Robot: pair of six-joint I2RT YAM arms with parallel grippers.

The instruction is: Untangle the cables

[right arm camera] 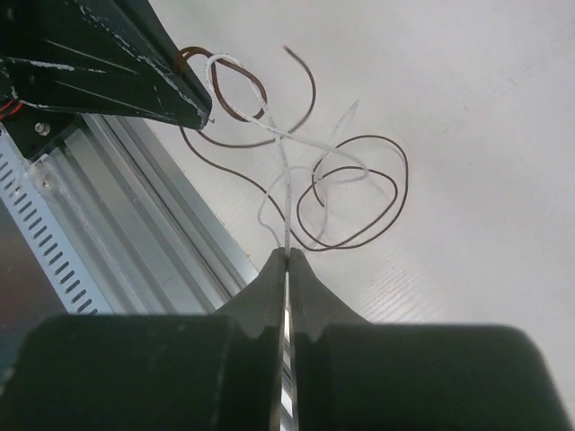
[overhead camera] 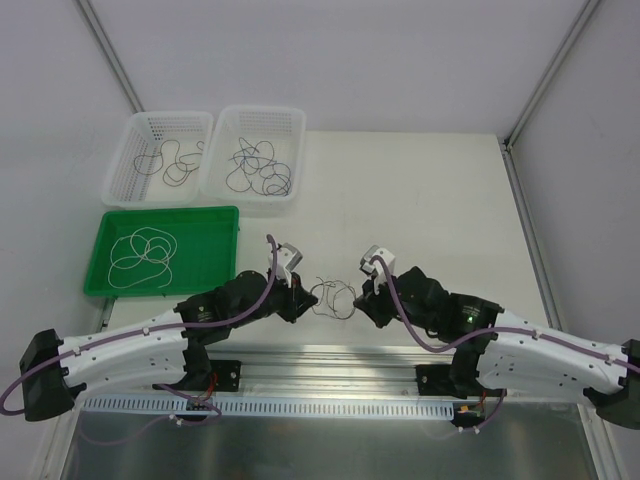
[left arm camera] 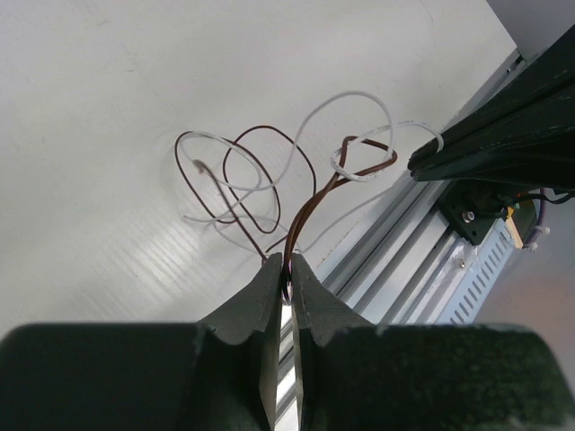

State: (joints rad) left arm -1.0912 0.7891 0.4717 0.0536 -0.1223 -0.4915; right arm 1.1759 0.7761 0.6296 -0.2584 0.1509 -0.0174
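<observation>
Jaws of the left gripper (left arm camera: 286, 269) are pressed almost together on a brown cable (left arm camera: 296, 224) that runs straight out from between the tips. Those of the right gripper (right arm camera: 287, 259) are clamped tight on a white cable (right arm camera: 287, 206). Seen from overhead, both grippers sit low in the centre of the frame, facing each other just beyond the metal rail (overhead camera: 330, 365). The small tangle of cables (overhead camera: 333, 297) hangs between them above the white worktop (overhead camera: 430, 200), and the wrist views show its brown and white loops crossing one another. Farther back, at the middle left, a green tray (overhead camera: 215, 245) holds loose white strands (overhead camera: 143, 255). Behind it, in the upper left, two white baskets stand side by side. The left basket (overhead camera: 120, 170) holds a few dark strands (overhead camera: 175, 162), and the right basket (overhead camera: 225, 120) holds a denser dark bundle (overhead camera: 260, 168).
</observation>
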